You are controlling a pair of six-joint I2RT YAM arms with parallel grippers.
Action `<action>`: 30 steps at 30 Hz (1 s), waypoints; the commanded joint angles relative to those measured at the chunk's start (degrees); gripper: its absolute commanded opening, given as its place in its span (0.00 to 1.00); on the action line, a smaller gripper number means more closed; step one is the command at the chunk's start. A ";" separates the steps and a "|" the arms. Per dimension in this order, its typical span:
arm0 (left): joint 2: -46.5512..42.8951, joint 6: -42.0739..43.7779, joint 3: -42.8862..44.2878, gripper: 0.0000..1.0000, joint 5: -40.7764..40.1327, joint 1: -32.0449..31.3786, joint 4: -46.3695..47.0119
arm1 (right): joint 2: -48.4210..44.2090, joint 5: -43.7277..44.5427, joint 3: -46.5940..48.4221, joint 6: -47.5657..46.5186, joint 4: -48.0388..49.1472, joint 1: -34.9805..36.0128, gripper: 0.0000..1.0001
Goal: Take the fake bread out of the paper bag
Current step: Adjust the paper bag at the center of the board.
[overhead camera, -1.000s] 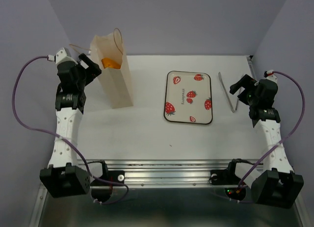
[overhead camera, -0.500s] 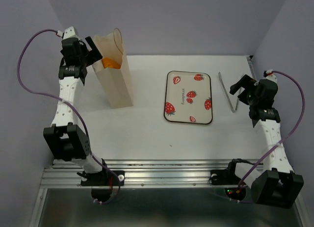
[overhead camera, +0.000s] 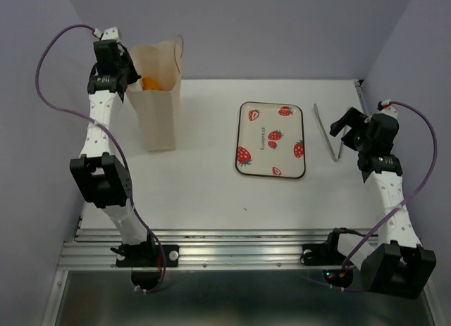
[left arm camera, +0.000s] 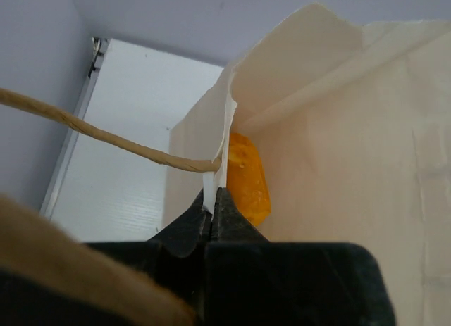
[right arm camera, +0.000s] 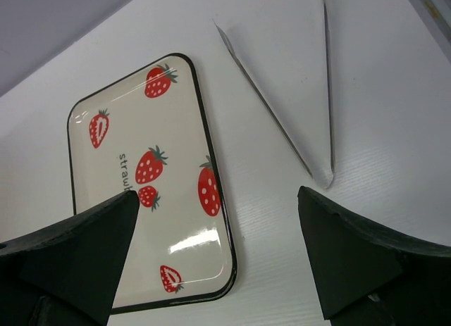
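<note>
Our left hand [left arm camera: 213, 199] is pinched shut on the paper bag [left arm camera: 338, 164] rim, the fake bread [left arm camera: 245, 174] just beyond its fingertips, inside. We should steady it so our wide-open right hand [right arm camera: 218, 227] can reach in.

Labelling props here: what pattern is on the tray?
Red strawberries on white with a thin black rim; the tray shows best in the right wrist view.
</note>
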 commanded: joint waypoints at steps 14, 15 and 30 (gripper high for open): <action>-13.45 39.07 -18.40 0.00 1.26 -16.93 16.31 | 1.68 1.44 0.50 -1.29 0.06 -0.24 1.00; -15.99 39.53 -25.57 0.00 1.43 -19.38 22.86 | 1.94 1.70 0.59 -1.29 -0.38 -0.24 1.00; -32.53 30.65 -55.18 0.00 -1.81 -33.02 36.82 | 7.31 2.15 -0.03 -1.11 0.84 -0.24 1.00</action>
